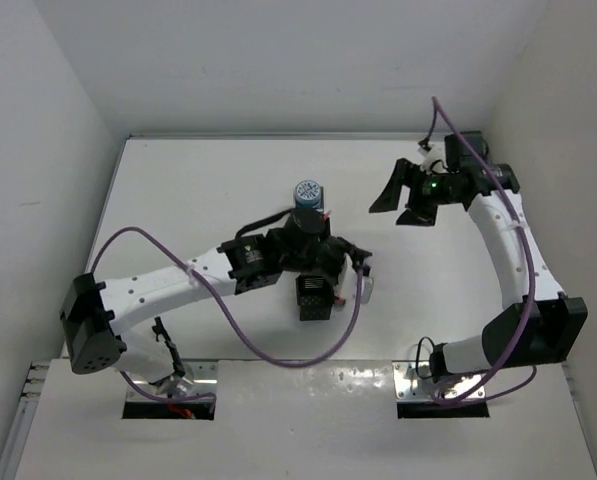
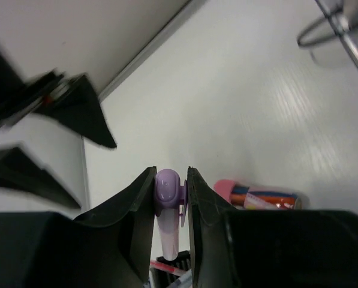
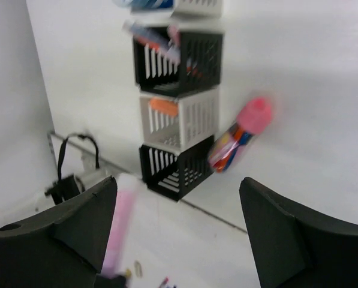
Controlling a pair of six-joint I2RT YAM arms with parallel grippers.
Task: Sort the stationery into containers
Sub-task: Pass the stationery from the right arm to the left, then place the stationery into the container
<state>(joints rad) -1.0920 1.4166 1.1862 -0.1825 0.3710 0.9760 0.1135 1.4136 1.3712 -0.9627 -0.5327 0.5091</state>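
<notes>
The containers [image 3: 179,120] are a joined row of black mesh and white cups; the row [image 1: 315,297] lies partly under my left arm. A blue-and-white roll [image 1: 307,190] sits at the row's far end. My left gripper [image 2: 170,171] [image 1: 323,258] is shut on a lilac pen [image 2: 168,204], cap end up, above a cup holding pens. My right gripper [image 3: 177,183] [image 1: 403,200] hangs open, well above the table. A blurred pale pink stick [image 3: 119,231] lies along its left finger. Beside the row lies a pink-capped tube of coloured pens [image 3: 238,138] [image 2: 259,196].
White walls close in the table at the back and both sides. A black cable loop [image 3: 77,156] and small loose bits [image 3: 137,270] lie at the near table edge. A wire ring object [image 2: 334,27] stands off to the right in the left wrist view.
</notes>
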